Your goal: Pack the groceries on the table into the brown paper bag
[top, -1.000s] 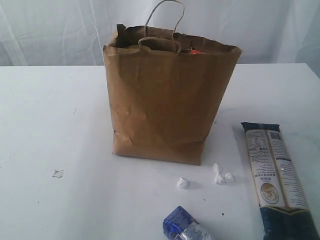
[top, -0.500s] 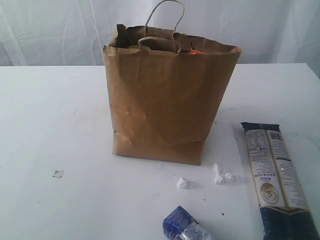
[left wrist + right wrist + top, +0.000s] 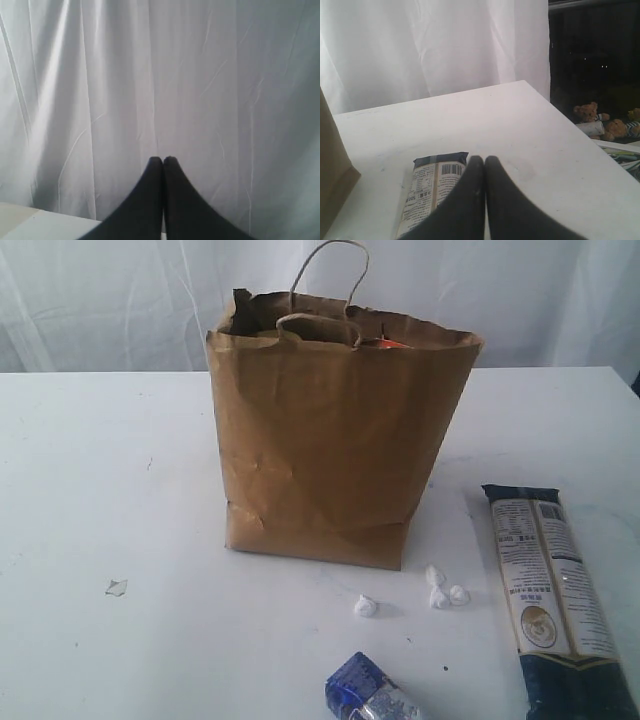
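Note:
The brown paper bag [image 3: 330,435] stands upright mid-table, with a bit of orange showing at its rim. The long navy packet [image 3: 545,585] lies flat to its right; in the right wrist view the long navy packet [image 3: 427,192] lies just beside and under my right gripper [image 3: 484,159], which is shut and empty above it. A small shiny blue packet [image 3: 370,692] lies at the front edge. My left gripper [image 3: 162,160] is shut and empty, facing the white curtain. Neither gripper shows in the exterior view. The jar, bottle, tub and pouch are hidden.
Three small white crumpled bits [image 3: 445,590] and another [image 3: 366,606] lie in front of the bag on the white table [image 3: 110,490]. A small scrap [image 3: 116,587] lies at the left. The table's right edge [image 3: 580,135] drops off toward a dark area with soft toys [image 3: 607,122].

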{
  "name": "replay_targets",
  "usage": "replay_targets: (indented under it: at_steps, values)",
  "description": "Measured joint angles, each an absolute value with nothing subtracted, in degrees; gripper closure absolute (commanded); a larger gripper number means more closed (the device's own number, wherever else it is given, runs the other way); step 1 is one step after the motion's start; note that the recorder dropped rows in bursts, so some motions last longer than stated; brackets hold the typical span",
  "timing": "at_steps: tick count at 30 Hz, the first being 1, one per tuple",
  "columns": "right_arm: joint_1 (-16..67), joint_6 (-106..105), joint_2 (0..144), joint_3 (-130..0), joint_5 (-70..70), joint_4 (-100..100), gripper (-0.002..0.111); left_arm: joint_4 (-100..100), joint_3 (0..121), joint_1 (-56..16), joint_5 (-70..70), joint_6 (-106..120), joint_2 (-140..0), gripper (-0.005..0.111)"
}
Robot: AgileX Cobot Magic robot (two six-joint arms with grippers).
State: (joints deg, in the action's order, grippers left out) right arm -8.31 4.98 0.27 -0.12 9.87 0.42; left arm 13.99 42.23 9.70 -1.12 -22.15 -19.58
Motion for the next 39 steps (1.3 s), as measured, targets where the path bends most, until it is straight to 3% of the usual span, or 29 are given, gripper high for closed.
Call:
replay_targets:
  at_steps: [14, 19, 29, 39]
  values:
    - [-8.3, 5.0, 0.3, -0.1, 9.9, 0.4, 0.108, 13.6, 17.2, 6.1, -6.7, -22.2, -14.3, 0.107]
    - [-8.3, 5.0, 0.3, -0.1, 9.9, 0.4, 0.108, 13.6, 11.6, 1.8, -12.2, -22.2, -14.3, 0.107]
    - [-8.3, 5.0, 0.3, -0.1, 9.9, 0.4, 0.108, 14.5, 10.4, -2.2, -8.2, -22.0, -14.3, 0.107]
    - [-8.3, 6.2, 0.3, -0.1, 6.1, 1.9, 0.108, 25.5, 18.8, -5.5, -9.3, -21.1, -14.3, 0.107]
